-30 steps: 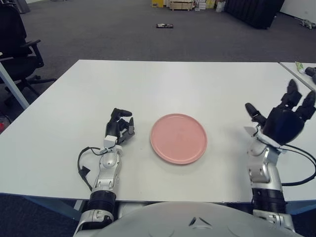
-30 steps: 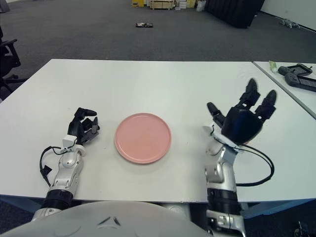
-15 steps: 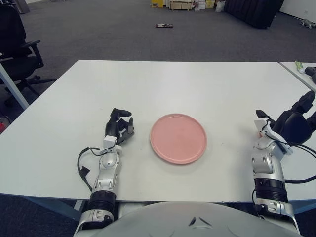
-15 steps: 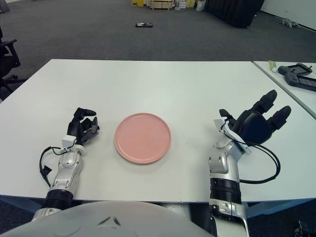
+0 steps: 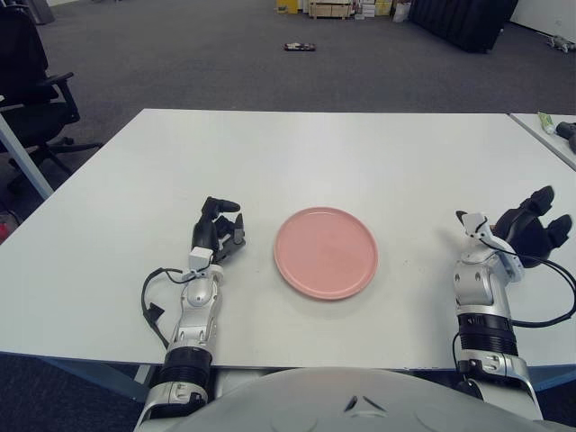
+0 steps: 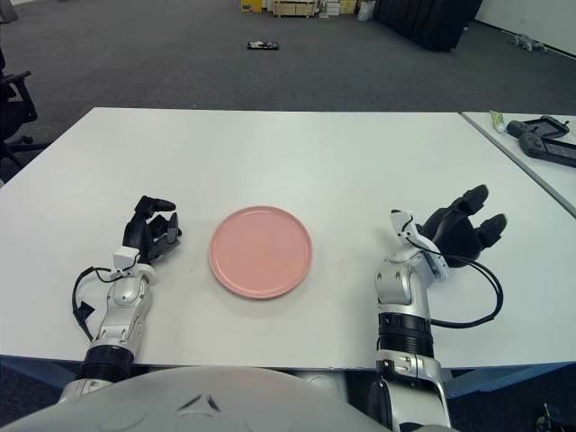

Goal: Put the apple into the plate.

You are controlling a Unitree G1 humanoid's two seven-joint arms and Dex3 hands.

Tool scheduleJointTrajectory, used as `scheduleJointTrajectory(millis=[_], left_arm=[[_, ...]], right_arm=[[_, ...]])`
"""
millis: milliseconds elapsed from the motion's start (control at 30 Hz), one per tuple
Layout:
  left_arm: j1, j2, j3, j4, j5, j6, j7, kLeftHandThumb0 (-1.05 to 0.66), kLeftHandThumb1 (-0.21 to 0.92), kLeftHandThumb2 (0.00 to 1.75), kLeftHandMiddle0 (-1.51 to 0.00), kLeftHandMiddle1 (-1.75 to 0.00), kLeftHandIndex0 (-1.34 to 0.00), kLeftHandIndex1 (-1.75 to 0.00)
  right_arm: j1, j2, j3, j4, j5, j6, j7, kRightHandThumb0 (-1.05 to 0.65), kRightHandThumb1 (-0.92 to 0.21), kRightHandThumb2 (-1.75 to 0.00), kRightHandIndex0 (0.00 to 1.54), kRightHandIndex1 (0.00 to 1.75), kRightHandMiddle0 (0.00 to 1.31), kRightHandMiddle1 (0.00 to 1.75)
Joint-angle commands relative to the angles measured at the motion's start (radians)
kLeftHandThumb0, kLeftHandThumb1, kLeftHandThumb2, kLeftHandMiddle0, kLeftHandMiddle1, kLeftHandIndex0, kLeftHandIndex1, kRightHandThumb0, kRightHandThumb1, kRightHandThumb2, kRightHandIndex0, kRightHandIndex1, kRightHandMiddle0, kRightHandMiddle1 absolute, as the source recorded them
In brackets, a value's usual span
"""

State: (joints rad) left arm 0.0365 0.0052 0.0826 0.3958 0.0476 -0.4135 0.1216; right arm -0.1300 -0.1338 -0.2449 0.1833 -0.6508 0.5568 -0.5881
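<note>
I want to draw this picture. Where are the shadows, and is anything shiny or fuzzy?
Left eye view: soft, even light; the plate has only a thin shadow at its near rim, no glare on the table, and the left hand is sharp. Right eye view: the right hand is sharp too, with a faint shadow beside it; the far floor looks dimmer.
</note>
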Motion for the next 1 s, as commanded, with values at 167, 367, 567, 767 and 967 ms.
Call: scheduleJointTrajectory(millis=[167, 367, 567, 767, 967], left_arm=[[0.022, 0.004, -0.001, 0.025, 0.007, 0.036, 0.004, -0.39, 0.64, 0.91, -0.71, -1.75, -0.37, -1.75], [0.022, 0.006, 0.002, 0.022, 0.001, 0.038, -0.001, -0.39, 0.65, 0.91, -0.72, -1.75, -0.36, -1.75], [0.020, 0.007, 0.002, 0.027, -0.009, 0.030, -0.012, -0.39, 0.65, 0.90, -0.73, -1.75, -0.36, -1.75], [0.017, 0.007, 0.007, 0.031, -0.022, 0.028, -0.021, -0.39, 0.64, 0.91, -0.74, -1.75, -0.37, -1.75], [0.017, 0.010, 0.009, 0.028, -0.024, 0.035, -0.021, -0.40, 0.62, 0.95, -0.76, -1.75, -0.38, -1.75]], right_arm=[[-0.037, -0.018, -0.027, 0.084, 0.076, -0.005, -0.038, -0.93, -0.68, -0.29, 0.00, 0.00, 0.00, 0.00], [-0.045, -0.010, -0.026, 0.115, 0.108, 0.022, -0.039, -0.97, -0.70, -0.29, 0.00, 0.00, 0.00, 0.00], [-0.059, -0.007, -0.030, 0.180, 0.145, 0.036, -0.039, -1.00, -0.74, -0.29, 0.00, 0.00, 0.00, 0.00], [-0.065, -0.004, -0.034, 0.235, 0.173, 0.035, -0.061, -1.02, -0.79, -0.24, 0.00, 0.00, 0.00, 0.00], [-0.079, 0.003, -0.055, 0.251, 0.208, 0.075, -0.052, -1.02, -0.82, -0.23, 0.00, 0.00, 0.00, 0.00]])
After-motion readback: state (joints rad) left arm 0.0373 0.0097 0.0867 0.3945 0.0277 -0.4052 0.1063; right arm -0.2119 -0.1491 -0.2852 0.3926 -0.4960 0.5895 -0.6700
